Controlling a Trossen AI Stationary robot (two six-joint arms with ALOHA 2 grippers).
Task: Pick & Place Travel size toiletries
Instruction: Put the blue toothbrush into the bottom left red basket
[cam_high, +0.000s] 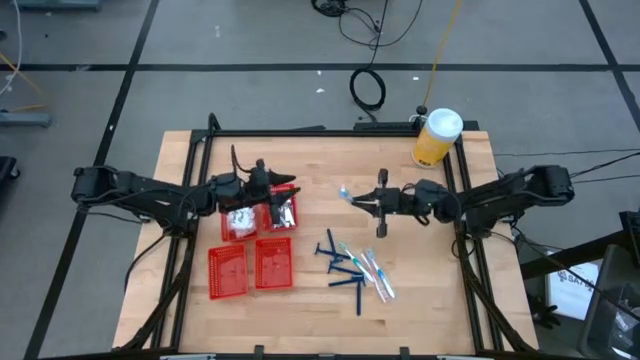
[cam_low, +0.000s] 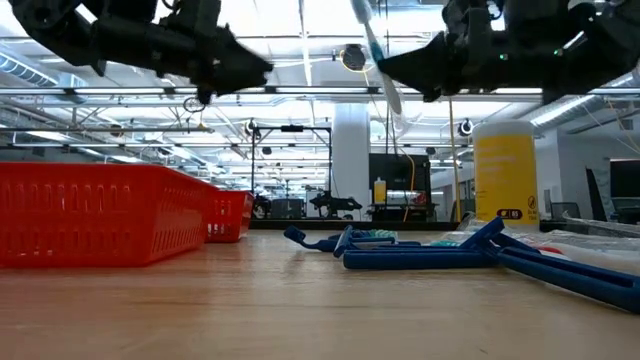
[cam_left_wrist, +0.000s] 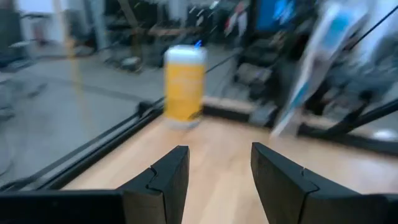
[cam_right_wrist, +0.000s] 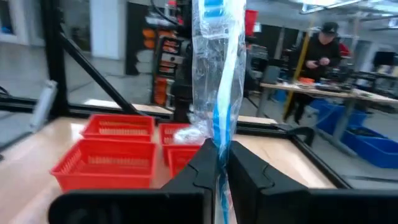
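Note:
My right gripper (cam_right_wrist: 219, 165) is shut on a clear-wrapped light-blue and white toothbrush (cam_right_wrist: 217, 74), held in the air over the middle of the table (cam_high: 380, 205). More toiletries, dark blue razors and wrapped toothbrushes (cam_high: 355, 265), lie flat in a loose pile near the table's near right part. In the low view they show as blue razors (cam_low: 430, 255). My left gripper (cam_left_wrist: 217, 177) is open and empty, above the far pair of red baskets (cam_high: 272, 188). My right gripper pinches the wrapped toothbrush between its two fingers near one end (cam_right_wrist: 219, 146). The fingers reach about level from the table's right. The toothbrush stands nearly upright across their tips, lifted clear of the table and tilted (cam_low: 378, 55).
Several red mesh baskets (cam_high: 255, 245) sit in a block left of centre; the far-left one holds white packets (cam_high: 238, 220) and the far-right one some small items. A yellow white-lidded jar (cam_high: 436, 138) stands at the far right corner. Bare wood lies between baskets and pile. A person stands beyond the table (cam_right_wrist: 320, 46).

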